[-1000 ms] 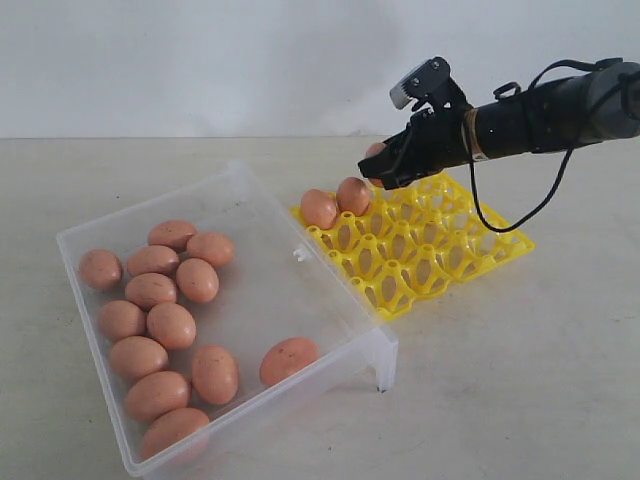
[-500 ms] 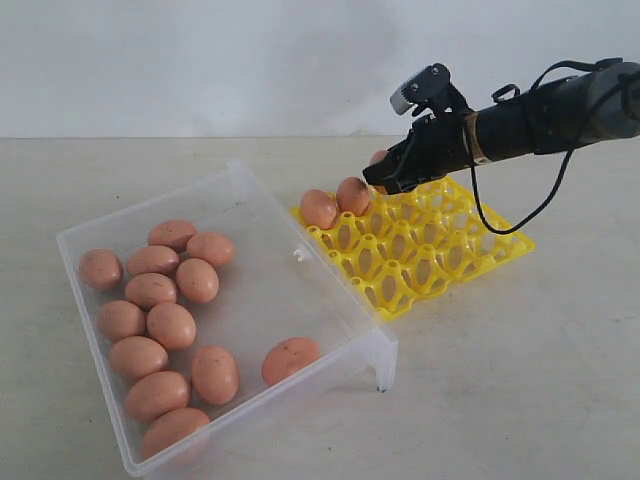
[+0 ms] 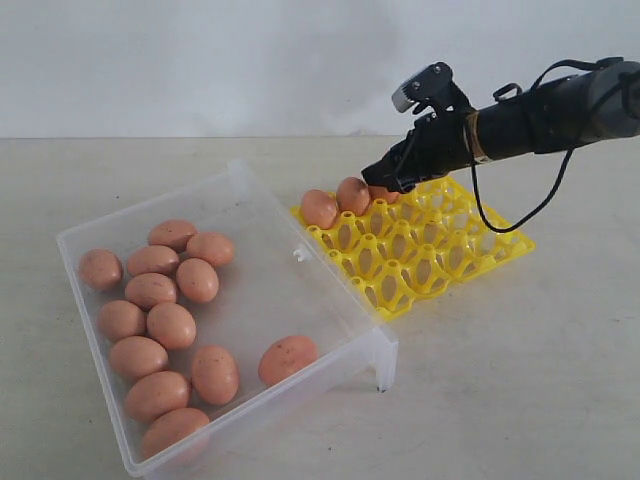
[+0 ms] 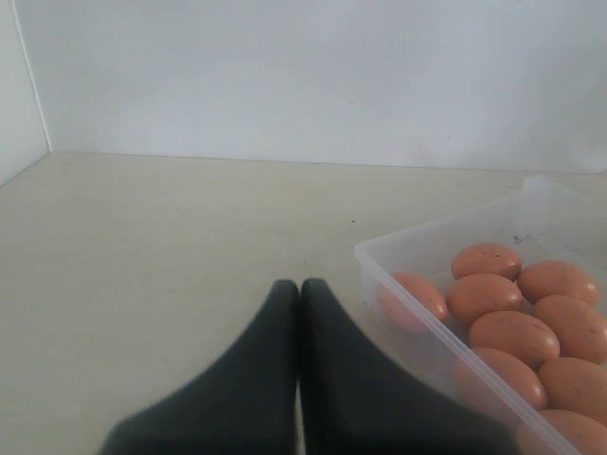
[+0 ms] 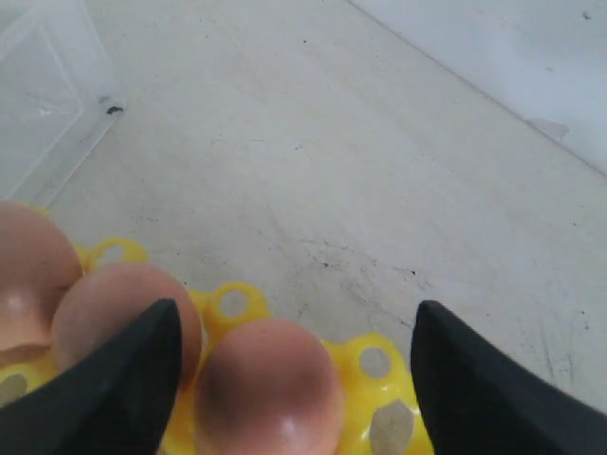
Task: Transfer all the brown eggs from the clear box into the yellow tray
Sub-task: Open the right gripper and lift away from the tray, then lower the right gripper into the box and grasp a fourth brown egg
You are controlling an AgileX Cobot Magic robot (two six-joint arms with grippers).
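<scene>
Your right tool (image 3: 384,181) hangs over the far edge of the yellow tray (image 3: 432,262), on the side nearest the clear box (image 3: 268,292). Its wrist camera shows the jaws spread wide, with one black finger (image 5: 121,384) on either side of a brown egg (image 5: 270,391) seated in a cup of the tray. A sliver of yellow shows between the egg and the nearer finger and a broader gap on the other side, so the tool grips nothing. That egg is third in a row along the tray's far edge: the neighbour egg (image 3: 352,195) sits just beside it and the corner egg (image 3: 319,209) sits beyond that, at the tray's corner closest to the box. Thirteen loose eggs (image 3: 171,325) lie in the clear box, which stands on the desk (image 3: 520,385) just beside the tray. Most are clustered in its left half, and one lies apart near the front right wall. Your left tool (image 4: 300,289) shows only in its own wrist camera. Its jaws are pressed together with nothing between them, above bare desk just outside a corner of the clear box.
</scene>
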